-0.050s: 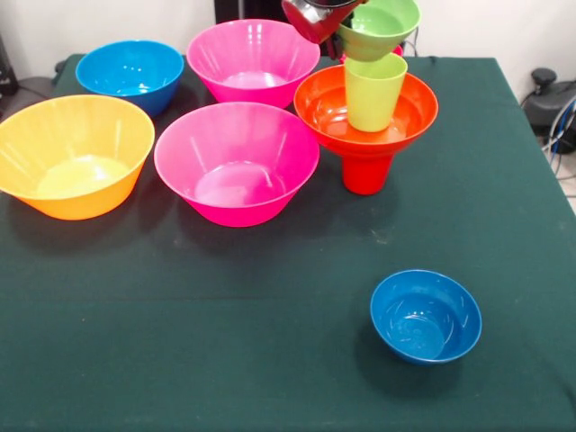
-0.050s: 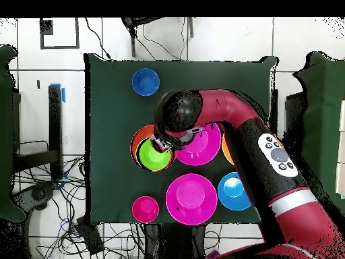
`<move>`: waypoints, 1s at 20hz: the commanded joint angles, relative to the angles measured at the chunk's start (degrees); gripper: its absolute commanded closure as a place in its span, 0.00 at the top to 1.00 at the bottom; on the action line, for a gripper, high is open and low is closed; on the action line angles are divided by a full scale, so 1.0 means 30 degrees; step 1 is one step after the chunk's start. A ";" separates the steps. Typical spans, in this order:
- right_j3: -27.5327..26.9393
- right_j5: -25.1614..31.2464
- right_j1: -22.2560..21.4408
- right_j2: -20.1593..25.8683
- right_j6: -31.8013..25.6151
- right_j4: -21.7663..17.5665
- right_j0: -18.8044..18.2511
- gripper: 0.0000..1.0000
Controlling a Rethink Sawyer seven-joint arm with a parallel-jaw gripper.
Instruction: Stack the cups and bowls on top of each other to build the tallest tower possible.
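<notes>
Tower (image 1: 366, 135): red cup (image 1: 366, 173) as base, the wide red-orange bowl (image 1: 326, 115) seated on its rim, and a lime-green cup (image 1: 374, 90) upright inside that bowl for height. Directly above the tower, the gripper (image 1: 335, 29) pinches the rim of a small green bowl (image 1: 380, 27), tilted, apparently to cap the cup. Pink bowls (image 1: 236, 162) stand beside the tower.

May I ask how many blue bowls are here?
2: the larger blue bowl at the front view's far left, the smaller blue bowl alone at its near right; none seems hidden.
</notes>
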 commanded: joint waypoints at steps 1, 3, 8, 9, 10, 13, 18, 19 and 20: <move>0.1084 -0.0951 0.1187 0.0254 -0.2143 -0.0400 -0.0021 0.00; 0.1089 -0.1092 0.1301 0.0262 -0.2198 -0.0455 -0.0028 0.00; 0.0921 -0.1221 0.1579 0.0266 -0.2257 -0.0578 0.0144 0.00; 0.0846 -0.1227 0.1664 0.0274 -0.2281 -0.0578 0.0188 0.00; 0.0781 -0.1265 0.1747 0.0291 -0.2263 -0.0573 0.0256 0.00; 0.0618 -0.1401 0.1964 0.0360 -0.2288 -0.0577 0.0371 0.00; 0.0409 -0.1934 0.2456 0.0584 -0.2458 -0.0659 0.0371 0.00; 0.0375 -0.2066 0.2599 0.0674 -0.2546 -0.0644 0.0334 0.00; 0.0367 -0.2170 0.2677 0.0726 -0.2542 -0.0642 0.0330 0.00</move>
